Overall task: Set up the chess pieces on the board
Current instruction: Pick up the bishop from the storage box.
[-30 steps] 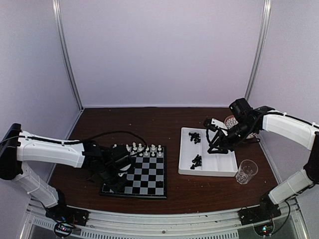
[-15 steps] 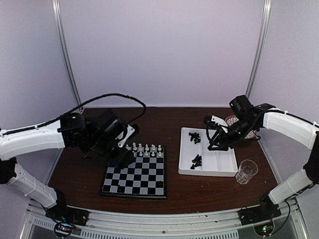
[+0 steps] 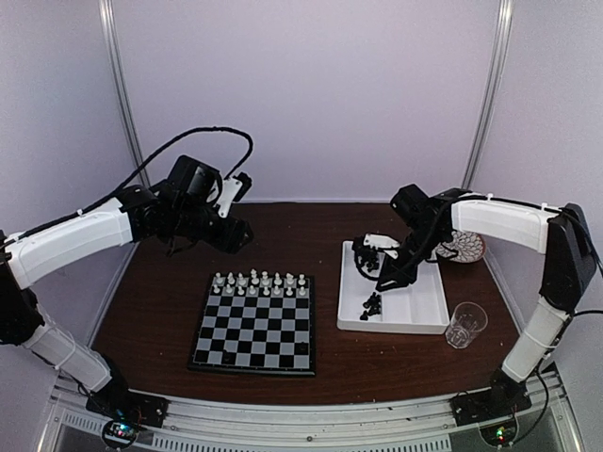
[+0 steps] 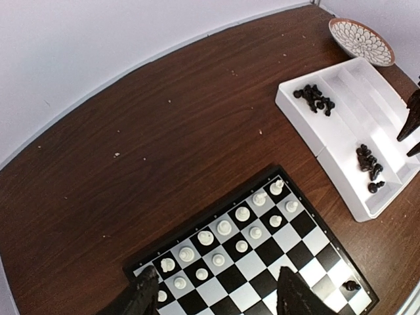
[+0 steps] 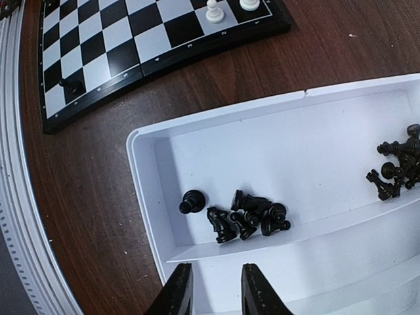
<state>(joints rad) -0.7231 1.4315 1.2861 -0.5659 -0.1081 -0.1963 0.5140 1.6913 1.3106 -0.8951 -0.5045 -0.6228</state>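
Left fingers (image 3: 234, 235): raised above the far-left part of the surface (image 3: 311, 226), behind the board's far-left corner. From the wrist camera the two tips stand wide apart, with only the board showing between them. They hold nothing.

Board (image 3: 254, 325): flat on the dark wood surface, left of centre, square to the near edge, black and pale checks inside a thin black border.

White pieces (image 3: 259, 282): upright in two rows along the board's far edge, one to a square. The rest of the squares are bare but for two.

Two black pieces on the board: upright, one near each of the board's near corners, well apart from the white rows.

Tray (image 3: 405, 315): white, divided into long compartments, just right of the board with a strip of bare wood between them.

Black pieces, near cluster (image 5: 246, 216): a small heap lying tumbled in the compartment nearest the board, with one piece (image 5: 191, 202) upright just beside the heap.

Black pieces, far cluster (image 4: 315, 98): a second heap at the far end of the same compartment.

Right fingers (image 5: 185, 292): over the tray, above the divider just beside the near cluster. The tips are a narrow gap apart, nothing between them, touching no piece.

Patterned dish (image 3: 462, 247): on the surface behind the tray's far right corner.

Clear cup (image 3: 465, 323): upright just right of the tray's near right corner.
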